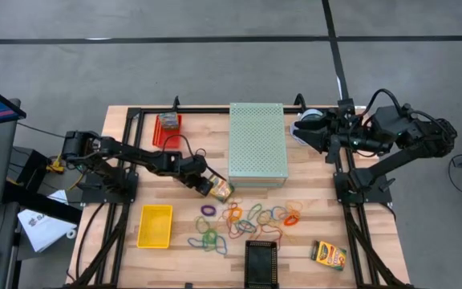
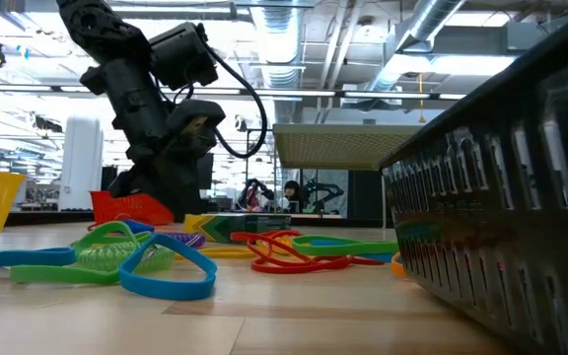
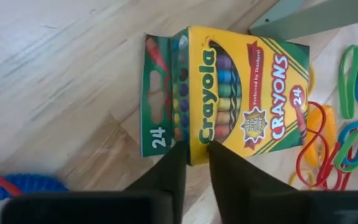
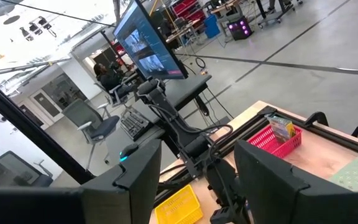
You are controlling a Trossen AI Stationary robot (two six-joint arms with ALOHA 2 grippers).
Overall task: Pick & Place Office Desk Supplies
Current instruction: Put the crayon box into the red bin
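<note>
A crayon box (image 3: 241,99) lies on the desk (image 1: 135,168) just off the near left corner of the big green perforated box (image 1: 257,143), its flap end toward the left pincer (image 3: 194,149). In the left wrist view that pincer's two dark fingers (image 3: 169,171) stand close together on either side of the box's yellow edge, pinching it at the fold beside the flap; the box rests flat on the wood. In the high view the left arm reaches across from the left side of the desk to this spot, pincer (image 1: 207,186) low over the box (image 1: 221,189). Just beyond the box toward the front lies a spread of rubber bands (image 1: 247,218) in orange, green, blue, purple and red, some overlapping; in the low view blue and green loops (image 2: 136,261) sit nearest the camera and red ones (image 2: 284,251) farther in. A second crayon box (image 1: 328,254) lies near the front right corner, well apart from the first. A yellow bin (image 1: 156,225) sits at front left, a black tray (image 1: 261,262) at the front middle, and a red basket (image 1: 168,128) at the back left holds another small box. The right pincer (image 4: 197,168) hangs raised near the back right of the desk, beside the perforated box, fingers wide apart and holding nothing.
</note>
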